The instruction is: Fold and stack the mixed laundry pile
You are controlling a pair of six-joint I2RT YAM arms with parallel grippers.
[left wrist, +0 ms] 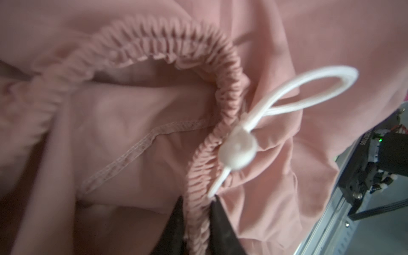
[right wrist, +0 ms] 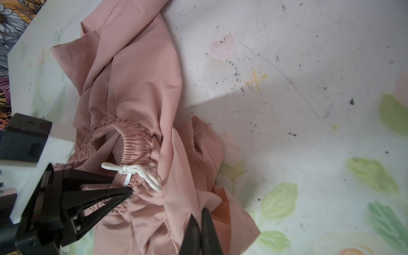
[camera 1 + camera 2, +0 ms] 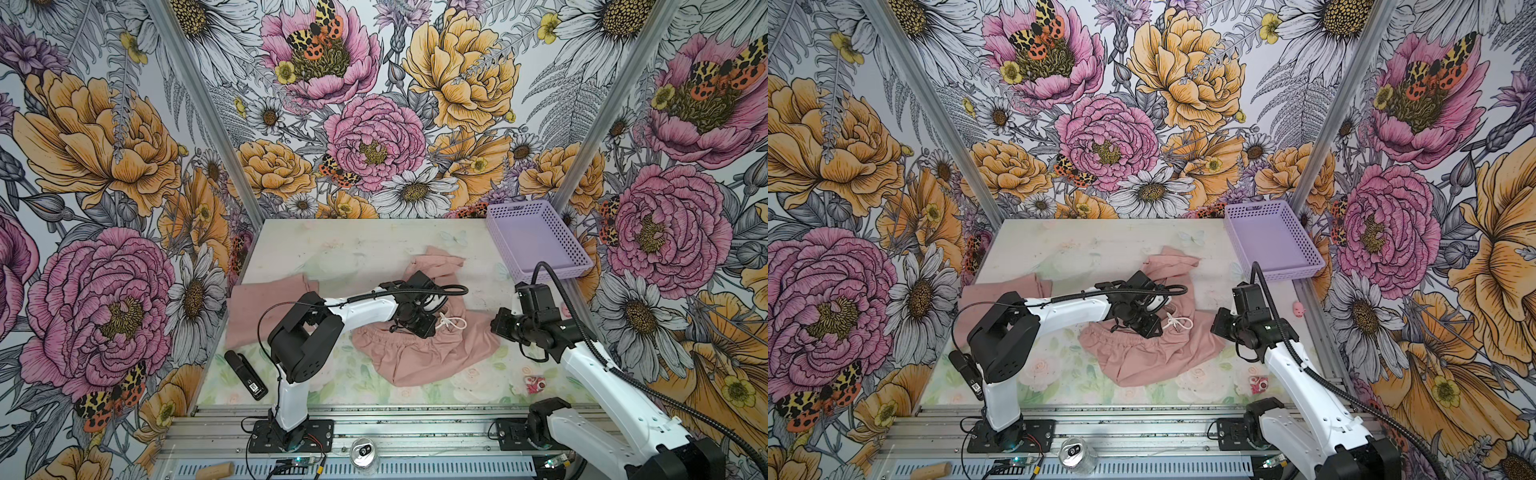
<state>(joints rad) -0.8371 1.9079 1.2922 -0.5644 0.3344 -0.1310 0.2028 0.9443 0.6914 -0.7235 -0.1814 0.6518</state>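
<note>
Floral wallpaper (image 3: 374,104) covers all three walls in both top views: large pink and orange peonies, white daisies and spotted moths on a pale ground. A bare metal post (image 3: 199,104) marks the corner at eleven o'clock, another (image 3: 615,104) at one o'clock. The table (image 3: 353,245) sits in the middle. Its top is printed with faded roses and green leaves, scuffed and speckled with dark grit toward twelve o'clock. A ribbed aluminium rail (image 3: 415,428) runs along six o'clock. The light is soft and even.

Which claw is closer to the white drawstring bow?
Left. The left gripper pinches the waistband beside the white drawstring bow; the right gripper is farther, at the dusty-pink garment's edge.
</note>
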